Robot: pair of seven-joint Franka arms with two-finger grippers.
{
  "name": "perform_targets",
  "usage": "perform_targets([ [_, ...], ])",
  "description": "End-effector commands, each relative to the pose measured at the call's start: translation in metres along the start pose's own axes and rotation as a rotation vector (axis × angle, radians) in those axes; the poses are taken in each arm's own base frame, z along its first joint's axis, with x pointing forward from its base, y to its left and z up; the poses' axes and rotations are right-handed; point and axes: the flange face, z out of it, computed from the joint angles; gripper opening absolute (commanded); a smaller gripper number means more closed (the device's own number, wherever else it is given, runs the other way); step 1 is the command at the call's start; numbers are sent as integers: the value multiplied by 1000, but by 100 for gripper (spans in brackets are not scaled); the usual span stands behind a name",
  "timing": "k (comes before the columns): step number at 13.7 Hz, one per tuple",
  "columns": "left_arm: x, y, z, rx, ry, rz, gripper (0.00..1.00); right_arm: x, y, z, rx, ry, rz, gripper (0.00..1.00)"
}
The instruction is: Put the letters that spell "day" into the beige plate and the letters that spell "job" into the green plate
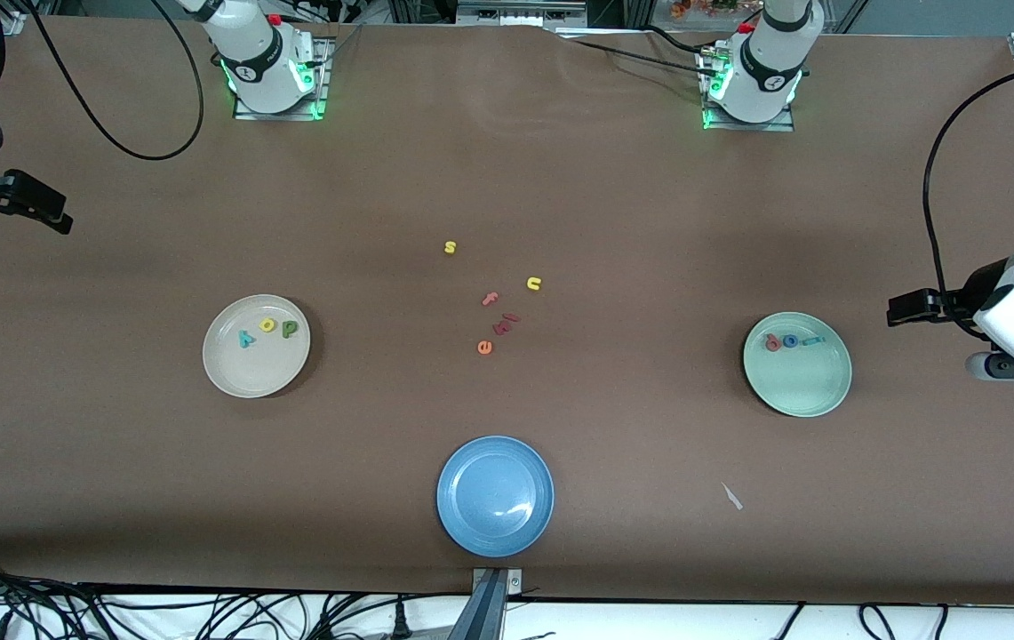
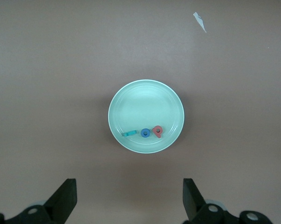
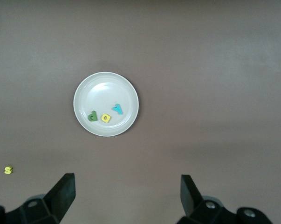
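The beige plate (image 1: 249,373) (image 3: 105,88) holds a green d (image 1: 290,329) (image 3: 92,115), a yellow a (image 1: 267,325) (image 3: 106,117) and a teal y (image 1: 246,339) (image 3: 117,109). In the green plate (image 1: 804,387) (image 2: 145,105) lie a salmon b (image 1: 773,342) (image 2: 158,131), a blue o (image 1: 791,340) (image 2: 145,133) and a teal j (image 1: 813,340) (image 2: 128,134). My left gripper (image 1: 902,308) (image 2: 129,198) hangs open and empty over the table's edge at the left arm's end. My right gripper (image 1: 49,213) (image 3: 127,196) is open and empty over the right arm's end.
A blue plate (image 1: 495,495) sits near the front camera's edge. Loose letters lie mid-table: a yellow s (image 1: 450,247) (image 3: 8,170), a yellow u (image 1: 533,284), a pink f (image 1: 490,299), an orange e (image 1: 484,348) and a red piece (image 1: 503,325). A white scrap (image 1: 731,496) (image 2: 200,20) lies by the green plate.
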Motion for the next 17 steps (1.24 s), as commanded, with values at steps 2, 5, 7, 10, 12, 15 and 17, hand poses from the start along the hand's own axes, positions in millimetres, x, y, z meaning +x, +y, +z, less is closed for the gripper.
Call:
perform_targets([
  [2, -7, -8, -9, -14, 4, -3, 100, -3, -20, -2, 4, 36, -14, 100],
  [5, -6, -17, -5, -12, 1, -2, 100, -5, -22, 3, 8, 40, 34, 100],
  [7, -3, -12, 0, -8, -2, 6, 100, -7, -22, 2, 9, 45, 37, 100],
  [10, -2, -17, 4, -12, -8, 0, 100, -3, -20, 6, 23, 32, 33, 100],
  [12, 4, -12, 17, -17, -29, 5, 100, -2, -15, 13, 56, 9, 47, 100],
  [15, 5, -12, 19, -26, -32, 5, 100, -2, -13, 12, 49, 14, 45, 100],
  [17, 5, -13, 19, -18, -31, 5, 99, -4, -15, 9, 42, 17, 38, 100],
])
